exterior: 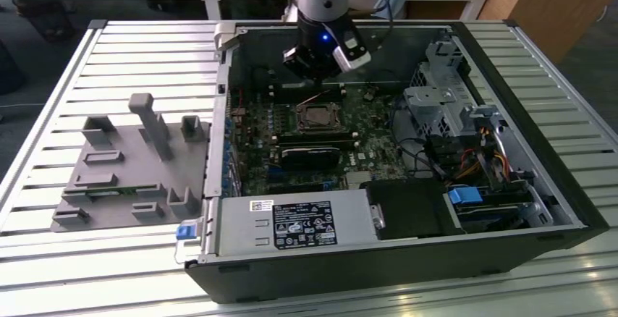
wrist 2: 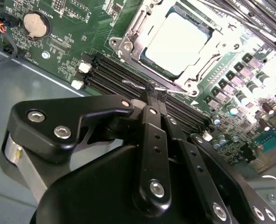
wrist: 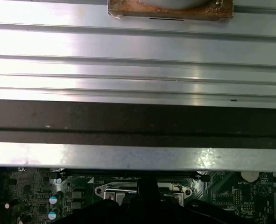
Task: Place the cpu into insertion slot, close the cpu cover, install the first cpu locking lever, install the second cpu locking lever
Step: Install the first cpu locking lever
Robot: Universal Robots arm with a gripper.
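Exterior view, left to right: grey fixture tray (exterior: 126, 165) on slatted table (exterior: 58, 259), then open PC case (exterior: 540, 208) with green motherboard (exterior: 256, 125) inside. Gripper (exterior: 323, 67) hangs over the board's far edge, just beyond the socket. In the second wrist view the cpu (wrist 2: 175, 42) sits flat in the socket, the cpu cover (wrist 2: 128, 44) closed around it, chip showing through its window. Gripper fingers (wrist 2: 149, 100) are pressed together, tips touching a thin wire locking lever (wrist 2: 138, 85) beside the socket, next to black memory slots (wrist 2: 112, 77).
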